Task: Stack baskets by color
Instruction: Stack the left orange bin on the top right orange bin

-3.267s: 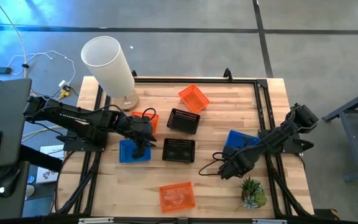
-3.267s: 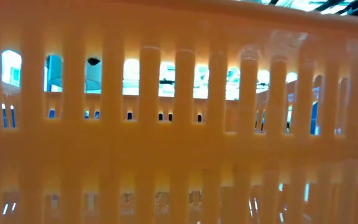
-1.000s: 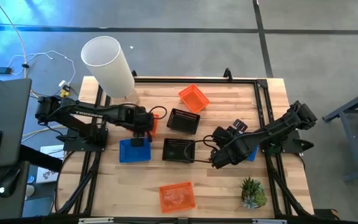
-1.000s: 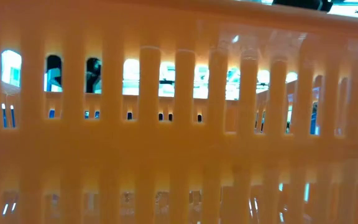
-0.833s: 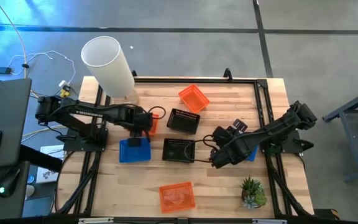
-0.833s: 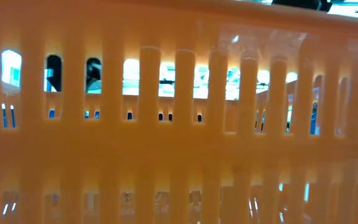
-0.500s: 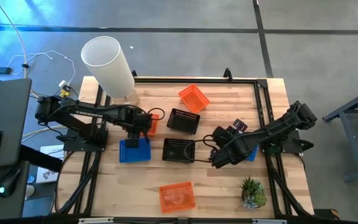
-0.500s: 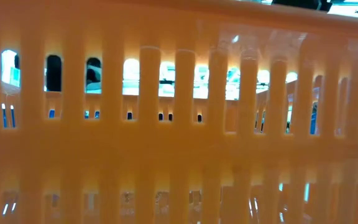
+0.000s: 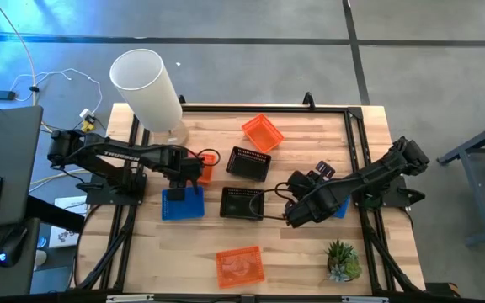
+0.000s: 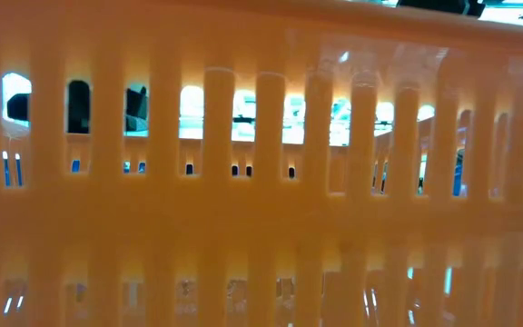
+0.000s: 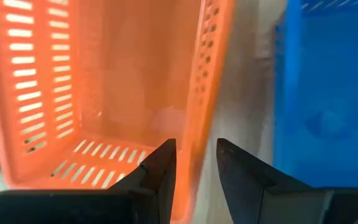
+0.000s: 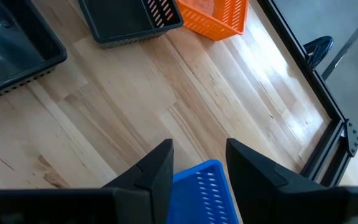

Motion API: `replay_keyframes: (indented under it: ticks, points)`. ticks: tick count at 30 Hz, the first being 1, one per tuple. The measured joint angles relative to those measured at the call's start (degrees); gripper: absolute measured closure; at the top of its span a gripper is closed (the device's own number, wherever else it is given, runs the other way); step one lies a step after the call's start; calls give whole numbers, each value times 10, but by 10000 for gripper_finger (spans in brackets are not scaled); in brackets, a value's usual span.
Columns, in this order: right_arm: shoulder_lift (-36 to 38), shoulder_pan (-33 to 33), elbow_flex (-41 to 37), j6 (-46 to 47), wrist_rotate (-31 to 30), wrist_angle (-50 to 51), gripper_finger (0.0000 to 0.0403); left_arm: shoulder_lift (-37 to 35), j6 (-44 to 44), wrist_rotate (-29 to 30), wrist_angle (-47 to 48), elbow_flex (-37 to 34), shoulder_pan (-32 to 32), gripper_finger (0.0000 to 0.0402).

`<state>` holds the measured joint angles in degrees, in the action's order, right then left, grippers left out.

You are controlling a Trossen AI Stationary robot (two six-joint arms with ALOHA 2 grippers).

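Orange basket (image 11: 104, 81) sits near the left edge of the worktop (image 9: 306, 257), just beside a blue basket on the wood (image 9: 182, 204). The left claw (image 11: 194, 149) has one finger inside and one outside the orange basket's side wall. It is still part open around that wall, and the grip would be thin and taken near a corner.

Step in hand, as I read it: take this orange basket to another orange one and nest it. Candidates are the far orange basket (image 9: 262, 132) towards the back edge and the front orange basket (image 9: 239, 266) at the front edge.

- Once closed on the wall, lift straight up first so the wall doesn't drag on the blue neighbour.
- Keep the basket level, since a one-wall grip lets it swing.
- Square up the long sides w/ the target before lowering. The far one lies askew, so the wrist needs turning.
- Let go only once it has seated.

The right claw (image 12: 197, 149), over the right-middle of the worktop, is part open and empty, high above a blue basket (image 12: 201, 183) resting on the wood. It prob. goes onto the left blue one, so the arms need sequencing to avoid meeting mid-table.

Views:
- High view alone gives the layout: two black baskets (image 9: 248, 162) and (image 9: 242, 202) mid-worktop, white tube (image 9: 146, 84) at the back-left corner, plant (image 9: 342, 259) front right. It hides both claws under the arms.
- Wrist views show those claws.
- Low view is almost wholly blocked by a slotted orange wall, prob. the front basket's. Only slivers of room show through the slots.
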<state>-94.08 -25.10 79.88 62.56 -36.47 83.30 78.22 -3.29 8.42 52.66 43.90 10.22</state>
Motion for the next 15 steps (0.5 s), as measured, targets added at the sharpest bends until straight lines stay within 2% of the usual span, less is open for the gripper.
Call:
replay_keyframes:
  ticks: [6, 13, 15]
  points:
    - [0, 0, 0, 0, 0, -4, 268, 0, 12, -6, -3, 0, 8, 320]
    - [0, 0, 0, 2, 0, -6, 268, 0, 12, -6, -3, 0, 18, 388]
    - [0, 0, 0, 2, 0, -7, 268, 0, 12, -7, -4, 0, 19, 396]
